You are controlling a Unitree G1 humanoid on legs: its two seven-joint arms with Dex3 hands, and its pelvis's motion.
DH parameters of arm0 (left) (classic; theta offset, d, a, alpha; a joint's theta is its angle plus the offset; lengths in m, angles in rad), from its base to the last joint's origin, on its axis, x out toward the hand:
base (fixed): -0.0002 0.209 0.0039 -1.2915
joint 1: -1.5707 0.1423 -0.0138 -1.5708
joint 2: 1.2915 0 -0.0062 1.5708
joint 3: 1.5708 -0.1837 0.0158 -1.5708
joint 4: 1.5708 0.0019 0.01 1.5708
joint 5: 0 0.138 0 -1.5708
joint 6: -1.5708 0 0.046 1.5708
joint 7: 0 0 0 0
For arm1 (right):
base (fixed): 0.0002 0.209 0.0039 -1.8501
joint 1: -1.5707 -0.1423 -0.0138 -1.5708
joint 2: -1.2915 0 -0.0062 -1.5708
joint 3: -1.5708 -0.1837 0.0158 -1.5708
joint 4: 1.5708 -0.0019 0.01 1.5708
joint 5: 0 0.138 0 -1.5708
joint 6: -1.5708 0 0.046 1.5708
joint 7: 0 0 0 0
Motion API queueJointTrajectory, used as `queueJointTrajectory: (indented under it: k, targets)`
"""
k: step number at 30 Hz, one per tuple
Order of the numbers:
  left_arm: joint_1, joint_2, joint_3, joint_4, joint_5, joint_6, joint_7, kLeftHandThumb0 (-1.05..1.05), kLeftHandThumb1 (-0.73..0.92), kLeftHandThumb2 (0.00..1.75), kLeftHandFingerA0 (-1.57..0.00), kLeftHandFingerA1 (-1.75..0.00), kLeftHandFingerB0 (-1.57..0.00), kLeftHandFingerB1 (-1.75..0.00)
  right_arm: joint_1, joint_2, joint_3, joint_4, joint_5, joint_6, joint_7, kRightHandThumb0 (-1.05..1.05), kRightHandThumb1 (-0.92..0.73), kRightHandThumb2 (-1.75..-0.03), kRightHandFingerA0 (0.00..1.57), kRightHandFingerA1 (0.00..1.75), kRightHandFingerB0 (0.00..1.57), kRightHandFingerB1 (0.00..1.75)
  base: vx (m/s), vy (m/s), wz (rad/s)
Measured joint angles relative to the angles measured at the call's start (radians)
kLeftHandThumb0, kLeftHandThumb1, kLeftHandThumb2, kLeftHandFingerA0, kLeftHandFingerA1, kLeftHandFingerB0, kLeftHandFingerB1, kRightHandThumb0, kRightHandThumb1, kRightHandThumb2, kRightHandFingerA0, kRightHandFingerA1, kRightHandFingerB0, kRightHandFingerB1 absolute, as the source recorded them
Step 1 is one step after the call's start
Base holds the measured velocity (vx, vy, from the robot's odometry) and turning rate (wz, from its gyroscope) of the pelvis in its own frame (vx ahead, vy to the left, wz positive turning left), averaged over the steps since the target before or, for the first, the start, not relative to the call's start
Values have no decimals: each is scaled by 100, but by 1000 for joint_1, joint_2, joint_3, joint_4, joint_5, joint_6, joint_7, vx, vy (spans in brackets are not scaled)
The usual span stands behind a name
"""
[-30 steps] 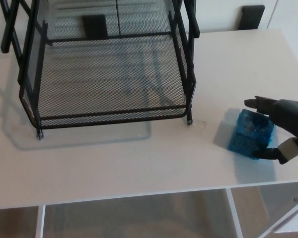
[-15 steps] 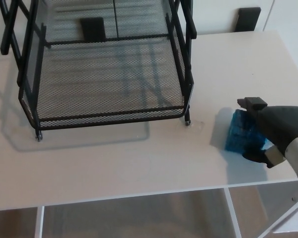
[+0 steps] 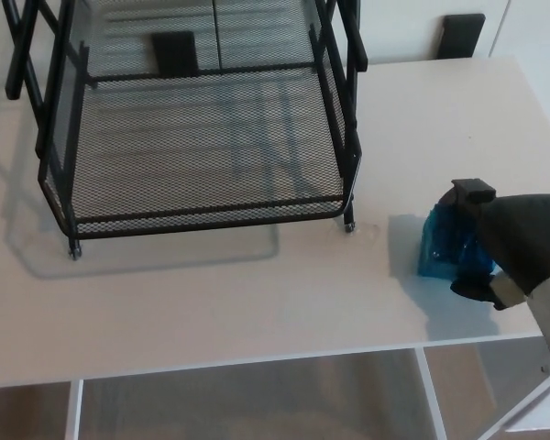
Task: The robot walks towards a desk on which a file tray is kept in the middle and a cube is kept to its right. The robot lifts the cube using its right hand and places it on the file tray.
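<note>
Cube [image 3: 447, 246] on bench [image 3: 257, 302], right of file tray [image 3: 211, 213], well apart from it. R hand [image 3: 509, 243] now clamped on cube, finger over top, thumb at lower edge; 1 s ago fingers were only spread around it. Cube looks slightly tilted vs before, so grasp prob done, lift next. L hand not in view.

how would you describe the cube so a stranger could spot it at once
On the white desk, a black mesh file tray stands in the middle. To the tray's right, near the front edge, the robot's black right hand is wrapped around the cube. It is the only blue, translucent thing there.
</note>
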Motion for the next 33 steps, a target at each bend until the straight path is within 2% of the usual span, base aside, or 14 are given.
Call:
queueJointTrajectory:
  k: [2, 3, 6, 8, 9, 10, 11, 13, 15, 16, 18, 19, 32, 33]
  targets:
    - [-2, 1, -2, -1, 0, 0, 0, -86, 52, 146, -84, -108, -31, -81, 16, -7, -15, -2, 0, -29, -28, -22, -64, -63, 91, 170, 84, 91, 0, 0, 0]
    - [-2, 3, -6, -1, 1, 0, 0, -104, 46, 141, -70, -103, -52, -95, 27, -13, -31, -4, 2, -50, -42, -21, -63, -68, 90, 169, 81, 108, 0, 0, 0]
    - [-2, 9, -12, -2, 4, 0, 1, -105, 46, 140, -67, -103, -50, -94, 36, -34, -70, -21, 4, -81, -49, -19, -63, -71, 88, 169, 77, 129, 0, 0, 0]
    - [-2, 11, -12, -1, 4, 0, 0, -105, 47, 138, -69, -104, -52, -96, 31, -54, -107, -40, 8, -94, -47, -22, -65, -66, 89, 163, 83, 92, 0, 0, 0]
    - [-2, 12, -12, -1, 4, 0, 0, -105, 46, 149, -65, -103, -10, -76, 22, -60, -127, -50, 12, -102, -44, -22, -66, -63, 86, 164, 84, 89, 0, 0, 0]
    - [-3, 13, -12, -1, 4, 0, -1, -105, 46, 149, -65, -103, -10, -76, 5, -65, -153, -58, 20, -110, -39, -22, -66, -63, 86, 164, 84, 89, 0, 0, 0]
    - [-4, 13, -11, -1, 4, 0, -1, -105, 46, 140, -70, -107, -56, -100, -12, -68, -170, -61, 25, -117, -36, -26, -66, -65, 87, 162, 86, 78, 0, 0, 0]
    - [-5, 13, -9, -3, 3, 0, -1, -104, 47, 142, -70, -105, -52, -97, -60, -71, -195, -64, 33, -126, -27, -25, -72, -70, 88, 163, 79, 112, 0, 0, 0]
    - [-6, 12, -9, -4, 2, 0, -1, -104, 47, 142, -70, -105, -52, -97, -129, -71, -209, -60, 41, -134, -15, -25, -72, -70, 88, 163, 79, 112, 0, 0, 0]
    - [-7, 11, -9, -5, 2, 0, -1, -105, 48, 142, -71, -105, -54, -98, -165, -71, -215, -57, 47, -141, -9, -32, -69, -65, 92, 157, 84, 79, 0, 0, 0]
    - [-7, 10, -9, -4, 1, 0, -1, -105, 48, 141, -70, -105, -55, -98, -225, -67, -222, -52, 52, -143, -1, -30, -70, -74, 90, 153, 83, 93, 0, 0, 0]
    - [-8, 8, -10, -4, 1, 0, -1, -104, 53, 154, -72, -110, -23, -84, -268, -60, -226, -50, 56, -144, 5, -34, -70, -68, 88, 160, 84, 77, 0, 0, 0]
    - [-21, -2, -10, -3, 0, 0, -1, -105, 42, 148, -64, -106, -18, -83, -682, 151, -193, 8, 68, -107, 85, -25, -57, -93, 92, 167, 88, 101, 0, 0, 0]
    - [-22, -2, -9, -2, -1, 0, -1, -105, 48, 152, -63, -106, -17, -82, -713, 174, -187, 18, 68, -103, 95, -31, -52, -101, 111, 153, 90, 111, 0, 0, 0]
